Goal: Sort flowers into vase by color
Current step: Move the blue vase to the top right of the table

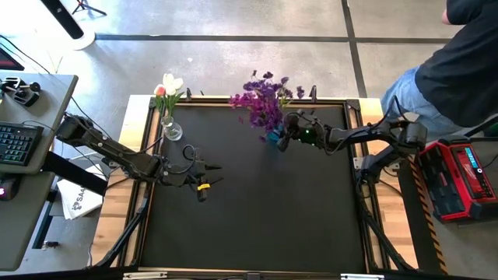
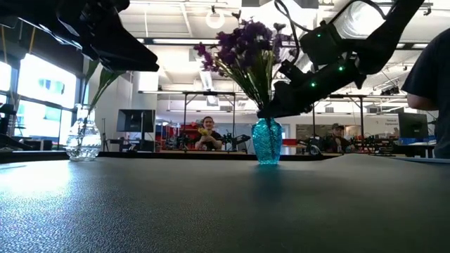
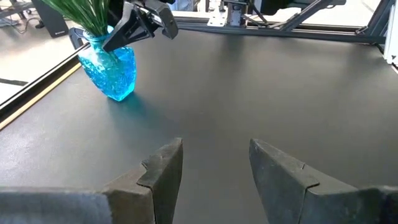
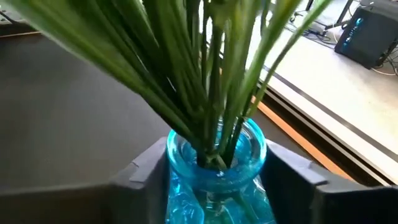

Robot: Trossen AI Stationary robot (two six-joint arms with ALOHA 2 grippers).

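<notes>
High view: right gripper (image 1: 282,140) upper centre, fingers closed either side of blue glass vase (image 1: 272,136) neck, clasping it; purple flowers (image 1: 263,99) in. Move vase right, don't snag stems. Left gripper (image 1: 212,175) released, idle.

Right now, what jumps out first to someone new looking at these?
The purple flowers bunched in the blue vase at the table's far edge, right of centre, with the right gripper around the vase's neck, a finger either side. At the far left corner, a clear vase holds white and pink tulips. The left gripper hovers open over bare mat, left of centre.
</notes>
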